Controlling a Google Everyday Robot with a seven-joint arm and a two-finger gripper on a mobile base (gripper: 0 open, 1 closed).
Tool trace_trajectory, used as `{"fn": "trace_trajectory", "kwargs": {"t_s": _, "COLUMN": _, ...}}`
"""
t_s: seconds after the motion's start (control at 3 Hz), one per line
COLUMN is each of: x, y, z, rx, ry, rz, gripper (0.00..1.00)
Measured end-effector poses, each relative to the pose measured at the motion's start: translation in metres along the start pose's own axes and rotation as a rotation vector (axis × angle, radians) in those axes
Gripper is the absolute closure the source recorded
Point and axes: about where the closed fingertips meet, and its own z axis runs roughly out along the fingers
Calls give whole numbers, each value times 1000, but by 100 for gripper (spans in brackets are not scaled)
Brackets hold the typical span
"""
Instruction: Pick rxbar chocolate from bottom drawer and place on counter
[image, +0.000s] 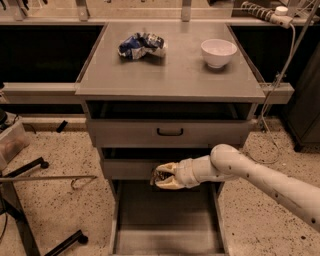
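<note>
My gripper (161, 176) reaches in from the right and hangs in front of the second drawer, above the open bottom drawer (167, 220). Its pale fingers are closed on a small dark wrapper, the rxbar chocolate (161, 175), lifted out of the drawer. The bottom drawer's grey floor is bare. The counter (170, 70) is the broad grey slab above the drawers, well above the gripper.
A crumpled blue-and-white foil bag (141, 45) and a white bowl (218, 52) sit on the counter's far part. Two closed grey drawers, the upper with a black handle (169, 132), lie below it. A black stand (30, 200) stands on the speckled floor at left.
</note>
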Motion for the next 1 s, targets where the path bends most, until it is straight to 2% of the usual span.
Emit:
{"fn": "trace_trajectory", "kwargs": {"t_s": 0.33, "x": -13, "y": -9, "z": -16, "rx": 23, "ry": 7, "rz": -16, "gripper": 100}}
{"fn": "trace_trajectory", "kwargs": {"t_s": 0.67, "x": -36, "y": -25, "z": -52, "rx": 63, "ry": 23, "rz": -17, "gripper": 100}}
{"fn": "trace_trajectory", "kwargs": {"t_s": 1.0, "x": -84, "y": -37, "z": -105, "rx": 121, "ry": 10, "rz": -34, "gripper": 100}}
